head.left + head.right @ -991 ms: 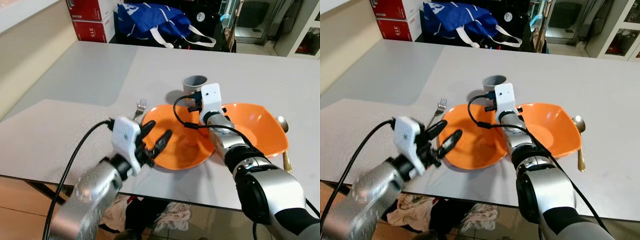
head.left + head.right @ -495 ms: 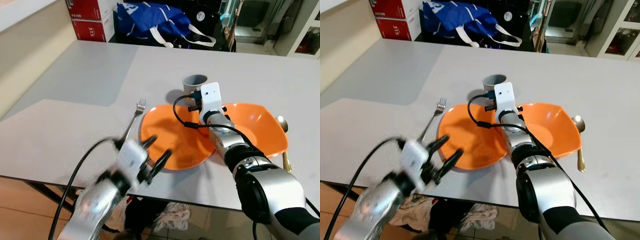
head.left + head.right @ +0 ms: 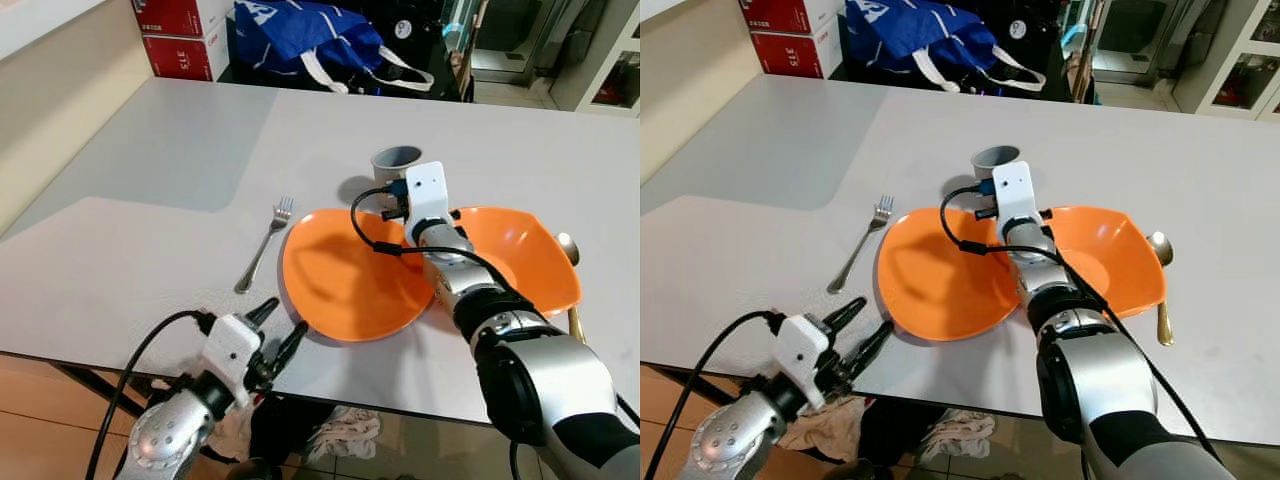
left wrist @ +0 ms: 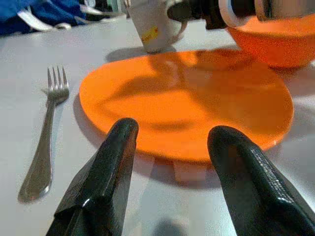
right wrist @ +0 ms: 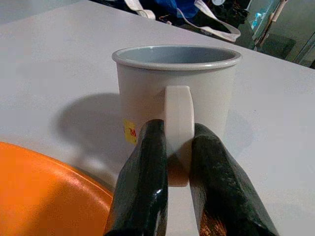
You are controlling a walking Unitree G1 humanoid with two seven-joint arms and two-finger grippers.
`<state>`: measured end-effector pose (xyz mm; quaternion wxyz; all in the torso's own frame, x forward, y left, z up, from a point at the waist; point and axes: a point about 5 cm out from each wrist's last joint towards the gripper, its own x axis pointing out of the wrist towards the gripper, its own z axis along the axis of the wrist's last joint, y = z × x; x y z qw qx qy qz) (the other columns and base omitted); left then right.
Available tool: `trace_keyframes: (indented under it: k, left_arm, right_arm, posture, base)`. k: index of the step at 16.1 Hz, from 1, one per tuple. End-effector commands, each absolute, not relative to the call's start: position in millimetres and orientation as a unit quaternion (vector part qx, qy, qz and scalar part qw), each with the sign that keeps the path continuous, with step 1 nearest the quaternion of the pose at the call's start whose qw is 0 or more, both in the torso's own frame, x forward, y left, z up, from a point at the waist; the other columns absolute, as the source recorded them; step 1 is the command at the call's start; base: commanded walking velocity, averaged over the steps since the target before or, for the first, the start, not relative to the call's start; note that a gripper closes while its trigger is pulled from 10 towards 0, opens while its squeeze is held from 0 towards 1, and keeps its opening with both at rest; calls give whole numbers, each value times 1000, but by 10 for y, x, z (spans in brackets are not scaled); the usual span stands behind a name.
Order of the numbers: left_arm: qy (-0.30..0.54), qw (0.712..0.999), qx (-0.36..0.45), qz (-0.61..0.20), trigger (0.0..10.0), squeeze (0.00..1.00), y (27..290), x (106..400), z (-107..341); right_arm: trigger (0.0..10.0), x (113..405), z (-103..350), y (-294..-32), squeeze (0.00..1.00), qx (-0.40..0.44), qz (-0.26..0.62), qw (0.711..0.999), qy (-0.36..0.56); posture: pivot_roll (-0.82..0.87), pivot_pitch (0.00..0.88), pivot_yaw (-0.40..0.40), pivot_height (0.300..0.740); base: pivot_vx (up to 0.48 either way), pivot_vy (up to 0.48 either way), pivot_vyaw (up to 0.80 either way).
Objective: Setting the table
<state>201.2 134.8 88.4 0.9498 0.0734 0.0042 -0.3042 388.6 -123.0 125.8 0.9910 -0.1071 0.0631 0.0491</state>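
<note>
Matte grey table (image 3: 150, 180): glossy orange plate (image 3: 350, 275), steel fork (image 3: 264, 245).

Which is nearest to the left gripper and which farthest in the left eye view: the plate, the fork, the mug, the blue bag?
From the left gripper at the table's near edge:
1. Plate, just ahead of its fingertips.
2. Fork, left of the plate, slightly farther.
3. Mug, behind the plate, its handle pinched by the right gripper.
4. Blue bag, beyond the table's far edge.

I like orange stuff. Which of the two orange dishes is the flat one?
The orange plate, lying beside the fork. The other one, the orange bowl near the spoon, has deep raised sides.
</note>
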Motion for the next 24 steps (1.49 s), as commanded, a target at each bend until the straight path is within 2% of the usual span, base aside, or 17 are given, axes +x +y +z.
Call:
trace_keyframes:
  k: [1, 2, 3, 4, 24]
  left_arm:
    - [-6, 949, 75, -306, 10000, 0, 1322, 2040, 906]
    - [-11, 950, 71, -304, 10000, 0, 1311, 2057, 930]
    - [-21, 951, 66, -302, 10000, 0, 1298, 2076, 963]
    - [-23, 951, 62, -301, 10000, 0, 1295, 2082, 977]
    - [-35, 950, 30, -308, 10000, 0, 1186, 2193, 1146]
  right_arm:
    - [10000, 3904, 1291, -1259, 761, -104, 40, 992, 62]
    - [10000, 3902, 1286, -1261, 757, -104, 39, 992, 63]
    - [10000, 3898, 1275, -1262, 827, -102, 38, 992, 65]
    - [10000, 3896, 1269, -1261, 1000, -102, 37, 992, 66]
    - [10000, 3878, 1220, -1282, 1000, -92, 33, 992, 77]
  posture:
    - [84, 35, -11, 740]
    - [87, 32, -12, 740]
    - [88, 32, -11, 740]
    - [91, 35, -12, 740]
    - [80, 23, 1, 740]
  base:
    - [0, 0, 0]
    - [0, 0, 0]
    - [0, 0, 0]
    - [0, 0, 0]
    - [0, 0, 0]
